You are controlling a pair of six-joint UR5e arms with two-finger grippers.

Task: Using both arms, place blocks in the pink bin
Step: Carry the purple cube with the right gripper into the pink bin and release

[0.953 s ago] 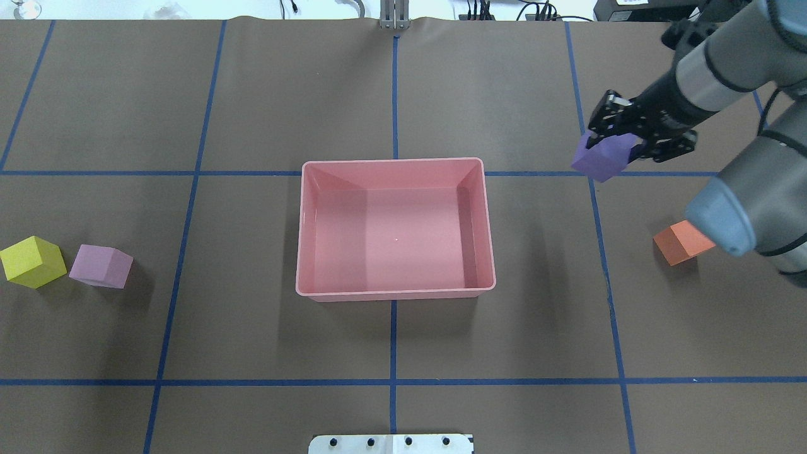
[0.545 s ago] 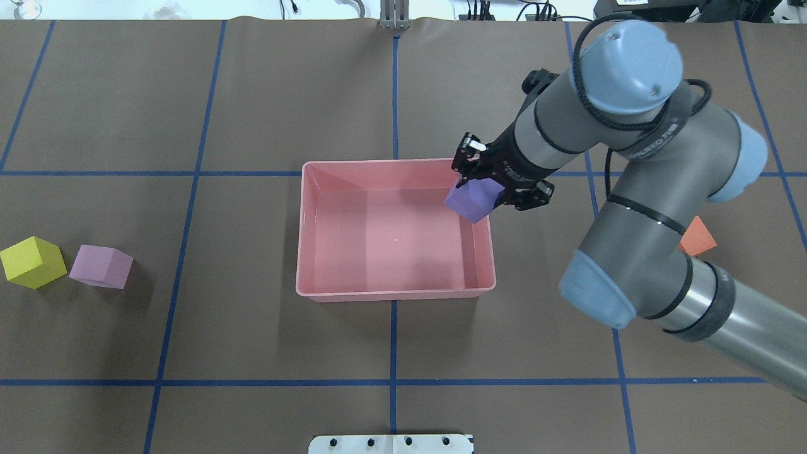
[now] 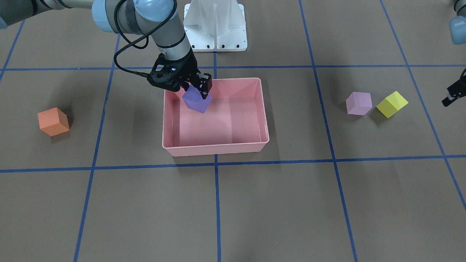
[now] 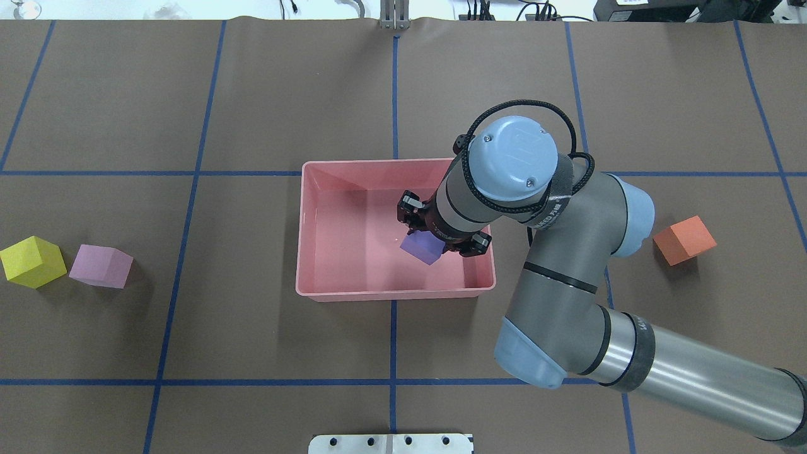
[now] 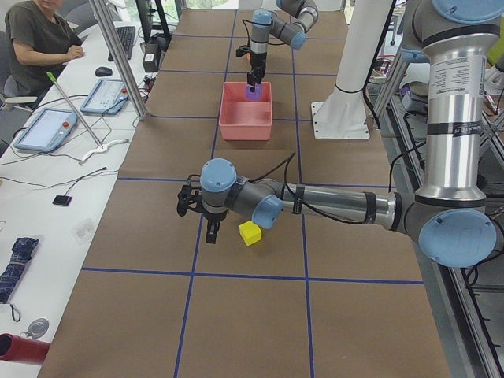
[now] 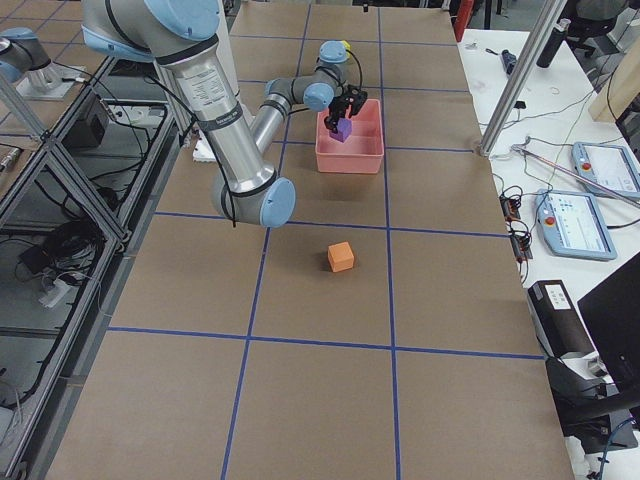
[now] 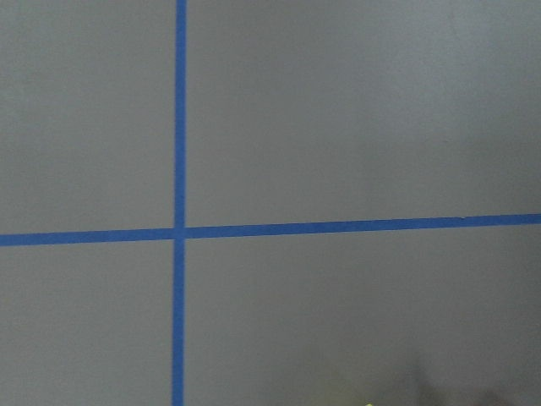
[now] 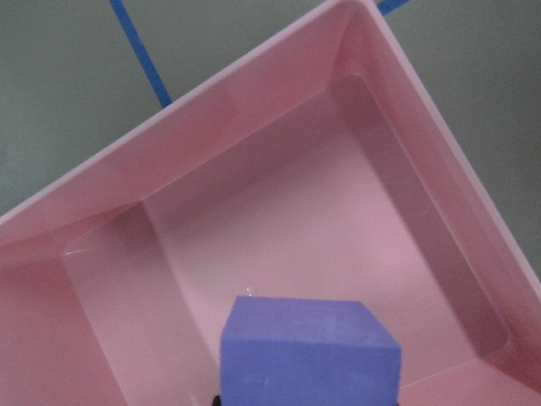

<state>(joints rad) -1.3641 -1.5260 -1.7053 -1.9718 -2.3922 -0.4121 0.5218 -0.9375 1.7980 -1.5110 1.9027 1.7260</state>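
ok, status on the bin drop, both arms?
Right gripper shut on purple block, held over pink bin. Left gripper near yellow block, open or shut unclear. Nothing blocking the drop.

Four blocks are showing: one orange (image 4: pixel 684 239), one purple (image 4: pixel 421 248), one yellow (image 4: pixel 31 261), one lilac (image 4: pixel 101 266). One bin (image 4: pixel 378 294) is sitting mid-table. Two arms are reaching over the table, left arm (image 5: pixel 331 206) and right arm (image 4: pixel 561 296). Two grippers are showing too: left gripper (image 5: pixel 211 235), right gripper (image 3: pixel 196 94). One base (image 3: pixel 214 25) is standing behind, and one person (image 5: pixel 43 39) is sitting aside.
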